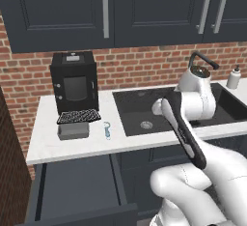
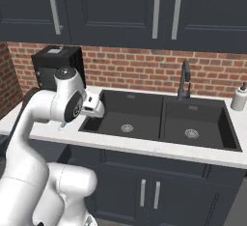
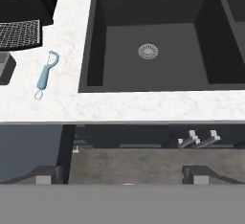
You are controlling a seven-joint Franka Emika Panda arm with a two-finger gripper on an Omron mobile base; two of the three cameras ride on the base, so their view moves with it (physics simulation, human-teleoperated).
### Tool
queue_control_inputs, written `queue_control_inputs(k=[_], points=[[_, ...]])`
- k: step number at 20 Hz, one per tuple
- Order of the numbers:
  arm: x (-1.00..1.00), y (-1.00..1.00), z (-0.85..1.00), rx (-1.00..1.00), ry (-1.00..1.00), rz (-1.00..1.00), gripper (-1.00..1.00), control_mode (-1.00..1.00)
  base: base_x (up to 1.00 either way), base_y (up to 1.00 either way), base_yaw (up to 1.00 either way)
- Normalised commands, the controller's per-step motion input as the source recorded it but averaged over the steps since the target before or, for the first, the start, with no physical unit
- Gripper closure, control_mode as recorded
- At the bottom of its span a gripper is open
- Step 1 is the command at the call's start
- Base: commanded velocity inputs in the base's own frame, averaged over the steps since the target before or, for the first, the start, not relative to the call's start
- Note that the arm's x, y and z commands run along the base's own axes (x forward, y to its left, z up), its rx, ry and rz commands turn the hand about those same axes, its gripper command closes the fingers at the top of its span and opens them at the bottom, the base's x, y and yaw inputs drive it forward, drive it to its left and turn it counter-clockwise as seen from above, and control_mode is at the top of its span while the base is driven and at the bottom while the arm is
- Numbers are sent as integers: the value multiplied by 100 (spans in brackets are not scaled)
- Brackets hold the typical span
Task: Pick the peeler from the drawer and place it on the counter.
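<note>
My gripper (image 3: 122, 177) stands wide open and empty above the counter (image 3: 143, 106), the peeler (image 3: 46, 74) already lying between coffee machine (image 1: 74, 82) and sink (image 3: 148, 41), so I judge only retreating remains

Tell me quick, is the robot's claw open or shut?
Gripper: open, holding nothing. The peeler lies on the counter.

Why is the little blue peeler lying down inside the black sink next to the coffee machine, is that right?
Not quite. The peeler lies on the white counter, between the coffee machine and the black sink, not inside the sink. The hand view shows it best.
</note>
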Motion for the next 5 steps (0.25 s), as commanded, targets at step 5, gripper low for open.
queue_control_inputs(k=[5], points=[[-67,-26,71,-1,-1,0,-100,-100,0,0,0]])
